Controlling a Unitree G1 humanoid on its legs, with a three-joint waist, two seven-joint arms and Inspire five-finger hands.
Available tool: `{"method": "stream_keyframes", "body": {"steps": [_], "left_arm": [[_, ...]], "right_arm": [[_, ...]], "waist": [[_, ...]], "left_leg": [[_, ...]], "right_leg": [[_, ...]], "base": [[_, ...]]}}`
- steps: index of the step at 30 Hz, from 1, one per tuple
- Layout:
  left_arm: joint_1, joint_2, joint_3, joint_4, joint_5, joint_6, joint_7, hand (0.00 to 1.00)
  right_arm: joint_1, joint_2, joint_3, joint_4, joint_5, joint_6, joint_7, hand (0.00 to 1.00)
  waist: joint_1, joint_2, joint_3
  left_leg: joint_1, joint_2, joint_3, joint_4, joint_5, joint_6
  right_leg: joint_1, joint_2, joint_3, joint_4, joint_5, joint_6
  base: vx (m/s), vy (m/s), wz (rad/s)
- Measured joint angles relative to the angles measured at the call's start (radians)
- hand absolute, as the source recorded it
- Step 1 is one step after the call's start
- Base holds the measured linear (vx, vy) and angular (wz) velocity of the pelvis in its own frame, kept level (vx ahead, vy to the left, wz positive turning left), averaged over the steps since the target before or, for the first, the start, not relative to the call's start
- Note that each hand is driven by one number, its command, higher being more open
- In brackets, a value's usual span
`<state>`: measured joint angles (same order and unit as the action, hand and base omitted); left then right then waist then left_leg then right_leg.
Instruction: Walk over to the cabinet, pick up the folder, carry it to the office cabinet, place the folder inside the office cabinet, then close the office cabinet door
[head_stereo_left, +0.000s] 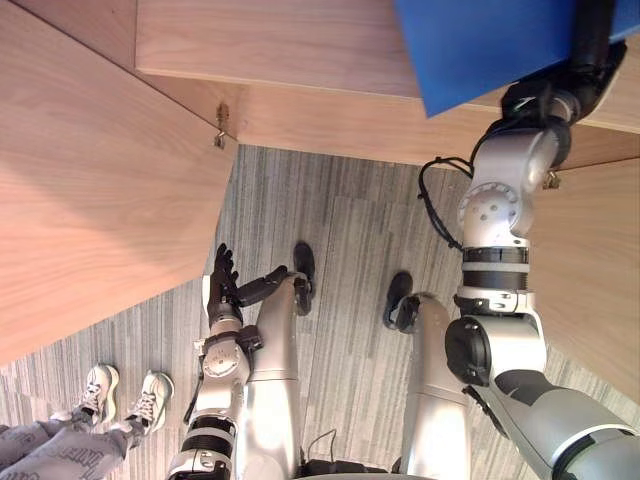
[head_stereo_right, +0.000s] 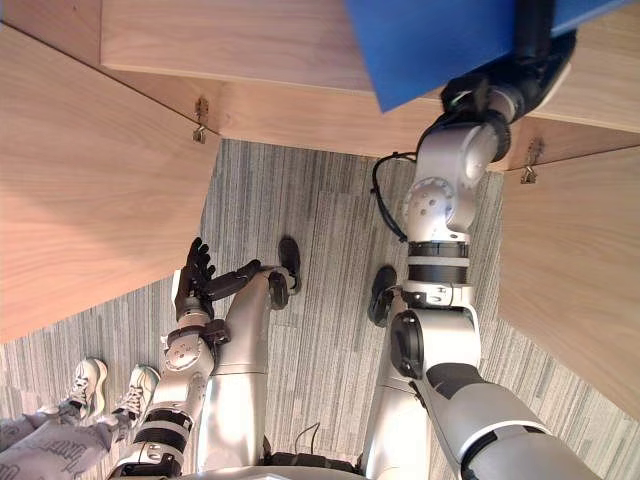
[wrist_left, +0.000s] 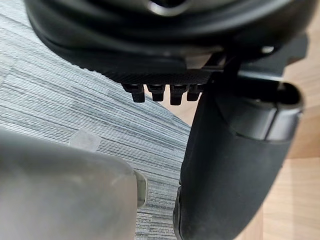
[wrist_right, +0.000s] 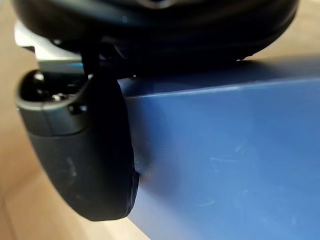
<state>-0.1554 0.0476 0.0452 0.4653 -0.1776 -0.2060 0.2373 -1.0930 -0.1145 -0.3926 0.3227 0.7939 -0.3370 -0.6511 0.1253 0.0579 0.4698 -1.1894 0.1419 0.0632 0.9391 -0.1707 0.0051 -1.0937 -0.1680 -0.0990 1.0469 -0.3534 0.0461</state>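
The blue folder (head_stereo_left: 480, 45) sticks out at the top of the view, over the wooden cabinet's front edge (head_stereo_left: 280, 50). My right hand (head_stereo_left: 590, 45) is raised to it. In the right wrist view the thumb (wrist_right: 85, 160) presses on the folder's blue face (wrist_right: 225, 160), pinching it. My left hand (head_stereo_left: 222, 275) hangs low at my side over the carpet, fingers straight and holding nothing; the left wrist view shows its thumb (wrist_left: 235, 165) from close up.
The cabinet's left door (head_stereo_left: 90, 200) stands swung open on its hinge (head_stereo_left: 221, 127), and the right door (head_stereo_left: 590, 270) is open too. Grey striped carpet (head_stereo_left: 340, 230) lies between them. A person's white shoes (head_stereo_left: 100, 390) stand at the lower left.
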Motion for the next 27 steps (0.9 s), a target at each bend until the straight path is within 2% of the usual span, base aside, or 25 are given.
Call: {"method": "stream_keyframes", "body": {"steps": [3,10,25,27], "left_arm": [[-0.002,0.0,-0.016,-0.001,0.0,-0.007,0.004,1.0],[-0.003,-0.001,-0.022,0.001,0.0,-0.008,0.005,1.0],[-0.026,0.003,-0.015,0.045,-0.011,0.015,0.006,1.0],[-0.026,0.007,-0.01,0.048,-0.013,0.016,0.006,1.0]], "right_arm": [[-0.052,-0.002,-0.047,0.013,0.08,-0.047,-0.044,1.0],[-0.097,-0.021,-0.053,0.014,0.215,-0.11,-0.04,1.0],[-0.126,-0.057,0.026,0.073,0.281,-0.111,0.035,1.0],[-0.124,-0.078,0.076,0.1,0.28,-0.089,0.056,1.0]], "waist": [[0.002,0.006,-0.004],[0.002,0.007,-0.006],[-0.005,0.006,-0.018],[-0.012,0.006,-0.018]], "left_leg": [[-0.011,-0.012,-0.021,-0.017,0.014,-0.005],[-0.011,-0.016,-0.03,-0.035,0.027,-0.01],[0.004,-0.009,-0.027,-0.042,0.028,-0.01],[0.007,-0.001,-0.024,-0.048,0.029,-0.009]], "right_leg": [[0.0,-0.007,-0.023,-0.006,-0.003,-0.005],[0.0,-0.01,-0.034,-0.01,-0.005,-0.009],[0.019,-0.004,-0.036,-0.029,0.002,-0.011],[0.023,0.004,-0.035,-0.043,0.012,-0.009]], "base": [[0.01,-0.057,0.21],[-0.01,-0.038,0.06],[0.0,-0.001,-0.01],[-0.01,-0.008,-0.1]]}}
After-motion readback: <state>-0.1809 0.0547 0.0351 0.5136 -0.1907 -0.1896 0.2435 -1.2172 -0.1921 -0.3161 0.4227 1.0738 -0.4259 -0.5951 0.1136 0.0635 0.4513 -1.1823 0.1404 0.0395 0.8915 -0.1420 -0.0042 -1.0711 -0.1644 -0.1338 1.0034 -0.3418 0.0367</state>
